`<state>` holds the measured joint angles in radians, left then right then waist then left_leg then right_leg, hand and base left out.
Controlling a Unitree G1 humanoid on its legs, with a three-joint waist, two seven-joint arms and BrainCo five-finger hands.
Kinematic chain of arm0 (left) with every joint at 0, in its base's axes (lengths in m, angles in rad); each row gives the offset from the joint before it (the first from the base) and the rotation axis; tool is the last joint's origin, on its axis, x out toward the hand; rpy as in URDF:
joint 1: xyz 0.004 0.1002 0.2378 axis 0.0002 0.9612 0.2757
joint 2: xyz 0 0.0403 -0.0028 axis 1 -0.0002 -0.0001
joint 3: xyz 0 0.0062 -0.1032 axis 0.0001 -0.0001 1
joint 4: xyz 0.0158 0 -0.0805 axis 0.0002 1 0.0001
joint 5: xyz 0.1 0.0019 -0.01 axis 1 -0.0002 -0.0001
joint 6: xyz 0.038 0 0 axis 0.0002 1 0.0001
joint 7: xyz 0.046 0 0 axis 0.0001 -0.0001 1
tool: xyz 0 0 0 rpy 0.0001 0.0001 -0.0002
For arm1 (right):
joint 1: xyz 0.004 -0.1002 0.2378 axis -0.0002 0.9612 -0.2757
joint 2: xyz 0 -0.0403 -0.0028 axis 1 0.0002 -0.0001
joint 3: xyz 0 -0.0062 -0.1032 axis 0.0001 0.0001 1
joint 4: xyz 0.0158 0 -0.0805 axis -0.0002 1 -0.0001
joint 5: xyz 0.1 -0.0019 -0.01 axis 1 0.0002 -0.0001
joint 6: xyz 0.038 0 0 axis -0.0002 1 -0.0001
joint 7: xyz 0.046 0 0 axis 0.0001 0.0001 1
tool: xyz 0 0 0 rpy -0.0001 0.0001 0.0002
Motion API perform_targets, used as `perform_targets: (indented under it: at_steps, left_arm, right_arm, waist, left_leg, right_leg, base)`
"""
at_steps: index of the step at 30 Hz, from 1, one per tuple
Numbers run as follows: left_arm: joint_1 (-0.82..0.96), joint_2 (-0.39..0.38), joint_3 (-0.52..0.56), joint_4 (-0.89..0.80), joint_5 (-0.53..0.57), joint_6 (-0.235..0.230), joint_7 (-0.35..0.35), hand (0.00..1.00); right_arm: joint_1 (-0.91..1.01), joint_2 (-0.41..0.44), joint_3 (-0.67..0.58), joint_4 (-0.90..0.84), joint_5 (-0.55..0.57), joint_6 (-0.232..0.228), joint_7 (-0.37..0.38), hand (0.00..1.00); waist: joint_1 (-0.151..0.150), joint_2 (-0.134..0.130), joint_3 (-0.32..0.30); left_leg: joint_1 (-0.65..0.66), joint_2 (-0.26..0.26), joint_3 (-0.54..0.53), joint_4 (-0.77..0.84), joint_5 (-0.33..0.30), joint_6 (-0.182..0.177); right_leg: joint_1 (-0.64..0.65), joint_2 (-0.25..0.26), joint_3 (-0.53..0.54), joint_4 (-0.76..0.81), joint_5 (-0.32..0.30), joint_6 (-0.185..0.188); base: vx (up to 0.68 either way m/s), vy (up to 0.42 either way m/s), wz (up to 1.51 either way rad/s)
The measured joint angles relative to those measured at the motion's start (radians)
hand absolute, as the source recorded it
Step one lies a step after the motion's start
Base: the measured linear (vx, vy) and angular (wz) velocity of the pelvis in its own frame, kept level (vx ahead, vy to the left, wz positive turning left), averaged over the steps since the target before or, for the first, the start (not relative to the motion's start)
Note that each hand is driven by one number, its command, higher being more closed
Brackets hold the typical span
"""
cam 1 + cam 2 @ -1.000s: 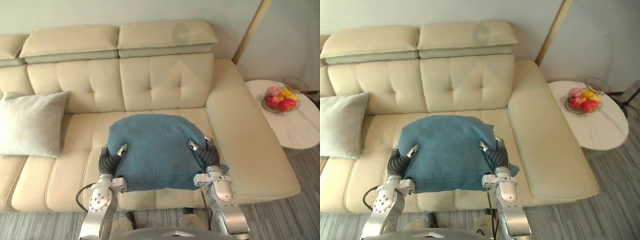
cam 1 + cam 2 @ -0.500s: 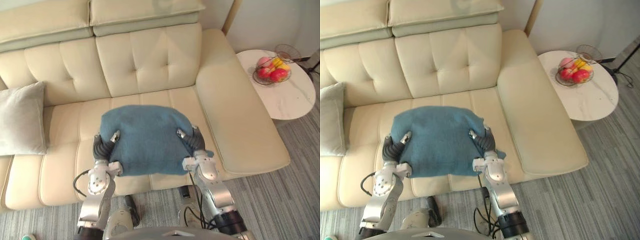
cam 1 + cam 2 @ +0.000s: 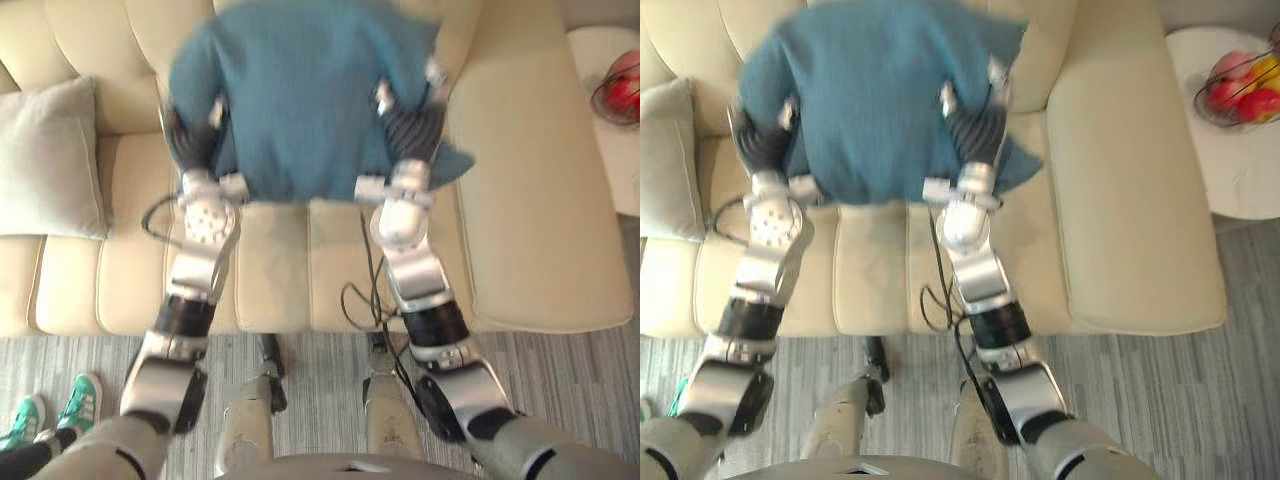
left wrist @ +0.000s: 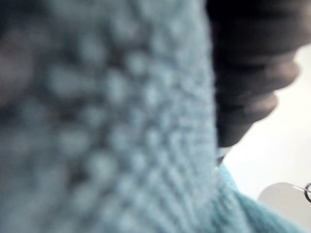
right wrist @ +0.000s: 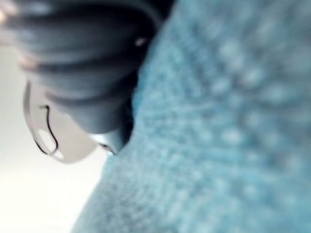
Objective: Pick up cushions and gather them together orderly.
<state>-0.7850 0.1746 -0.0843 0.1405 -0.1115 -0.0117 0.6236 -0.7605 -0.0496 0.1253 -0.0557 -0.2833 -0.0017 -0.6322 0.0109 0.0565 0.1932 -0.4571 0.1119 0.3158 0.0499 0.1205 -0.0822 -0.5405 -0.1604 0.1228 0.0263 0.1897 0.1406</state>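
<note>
Left eye view: blue cushion (image 3: pixel 300 90) over sofa (image 3: pixel 520 200) seat, left hand (image 3: pixel 185 142) and right hand (image 3: pixel 408 128) pinching 1 side each; grey cushion (image 3: pixel 50 160) on sofa's left end.

Blue cushion (image 3: pixel 300 100): knitted cloth, nubby, rough, matt. Grey cushion (image 3: pixel 50 160): finer woven cloth, matt. Sofa (image 3: pixel 530 200): cream leather-like covering, smooth, soft sheen. Left hand (image 3: pixel 188 145), right hand (image 3: pixel 405 130): dark ribbed covers, rubbery-looking, matt. Side table (image 3: pixel 1240 175): white stone-like top, smooth, faint gloss. Floor (image 3: pixel 560 380): grey striped carpet, matt.
</note>
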Motion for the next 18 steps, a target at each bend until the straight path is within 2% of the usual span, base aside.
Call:
perform_targets:
  at_steps: [3, 7, 8, 12, 14, 16, 18]
  left_arm:
    - [-0.223, 0.029, -0.008, 0.051, 0.019, -0.002, 0.009, 1.00]
    - [-0.375, 0.038, 0.006, 0.134, 0.036, -0.006, 0.026, 1.00]
    - [-0.400, 0.029, 0.012, 0.158, 0.035, -0.006, 0.028, 0.00]
    - [-0.411, -0.012, 0.055, 0.175, 0.029, -0.004, 0.044, 0.00]
    - [-0.424, -0.028, 0.094, 0.202, 0.004, 0.001, 0.049, 0.00]
    - [-0.428, -0.035, 0.142, 0.236, -0.026, 0.006, 0.048, 0.00]
    - [-0.427, -0.036, 0.164, 0.248, -0.032, 0.007, 0.045, 0.00]
  right_arm:
    - [-0.150, -0.001, -0.080, -0.001, -0.038, 0.003, -0.074, 1.00]
    - [-0.284, 0.000, -0.128, 0.043, -0.048, 0.006, -0.119, 1.00]
    - [-0.322, -0.004, -0.149, 0.079, -0.043, 0.007, -0.125, 0.00]
    - [-0.404, -0.041, -0.189, 0.189, 0.023, 0.009, -0.139, 0.00]
    - [-0.461, -0.078, -0.189, 0.260, 0.078, 0.022, -0.119, 0.00]
    - [-0.523, -0.118, -0.184, 0.336, 0.123, 0.029, -0.065, 0.00]
    - [-0.531, -0.136, -0.175, 0.368, 0.122, 0.029, -0.029, 0.00]
  waist:
    - [-0.004, 0.030, 0.022]
    - [-0.004, 0.040, 0.041]
    - [-0.005, 0.043, 0.050]
    - [-0.002, 0.044, 0.051]
    - [0.004, 0.048, 0.070]
    - [0.007, 0.054, 0.112]
    - [0.011, 0.054, 0.134]
  left_leg:
    - [-0.022, -0.009, -0.019, -0.122, 0.084, -0.005]
    - [-0.086, -0.010, -0.018, -0.127, 0.106, -0.002]
    - [-0.099, -0.009, -0.019, -0.128, 0.111, -0.005]
    - [-0.172, 0.001, -0.020, -0.128, 0.153, -0.035]
    - [-0.209, 0.013, -0.022, -0.128, 0.175, -0.037]
    - [-0.248, 0.022, -0.023, -0.128, 0.215, -0.056]
    - [-0.271, 0.034, -0.023, -0.128, 0.226, -0.057]
  right_leg:
    - [-0.060, 0.004, -0.024, -0.001, 0.008, 0.002]
    - [-0.126, 0.003, -0.025, -0.002, 0.019, 0.003]
    - [-0.136, 0.002, -0.027, -0.003, 0.019, 0.003]
    - [-0.198, 0.002, -0.047, -0.002, 0.022, -0.001]
    - [-0.228, 0.011, -0.059, 0.003, 0.025, -0.004]
    - [-0.262, 0.018, -0.075, 0.017, 0.026, -0.010]
    - [-0.287, 0.031, -0.082, 0.032, 0.023, -0.015]
  base:
    - [-0.03, -0.026, 0.20]
    - [-0.04, -0.020, 0.05]
    - [-0.03, -0.001, 0.03]
    - [-0.03, -0.019, 0.15]
    - [-0.04, -0.018, 0.16]
    - [-0.04, -0.018, 0.15]
    - [-0.04, -0.007, 0.04]
